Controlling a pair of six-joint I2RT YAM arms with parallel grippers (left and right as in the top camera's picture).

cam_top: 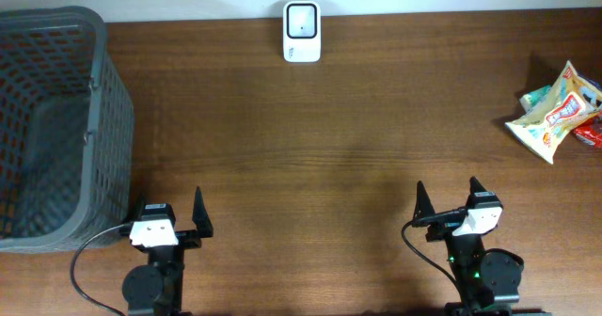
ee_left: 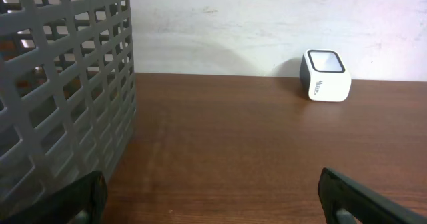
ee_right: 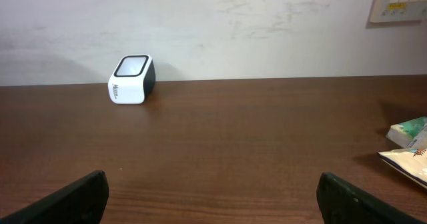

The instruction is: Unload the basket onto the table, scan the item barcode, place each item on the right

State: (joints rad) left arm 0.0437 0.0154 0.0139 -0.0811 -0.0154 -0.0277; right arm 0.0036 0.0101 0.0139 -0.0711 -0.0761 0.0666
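The white barcode scanner (cam_top: 302, 31) with a dark window stands at the table's far edge, against the wall; it also shows in the left wrist view (ee_left: 325, 75) and the right wrist view (ee_right: 131, 79). A yellow snack packet (cam_top: 555, 114) lies at the far right on a small pile of items, with a green packet (ee_right: 408, 129) just behind it. My left gripper (cam_top: 169, 206) (ee_left: 212, 197) hovers open near the front left, nothing between its fingers. My right gripper (cam_top: 448, 189) (ee_right: 212, 197) is open too, empty, at the front right, well short of the packets.
A tall grey mesh basket (cam_top: 56, 128) (ee_left: 60, 84) fills the left side, close beside my left gripper. A red packet (cam_top: 591, 133) pokes out at the right edge. Bare brown wood (cam_top: 310, 156) stretches between the grippers and the scanner.
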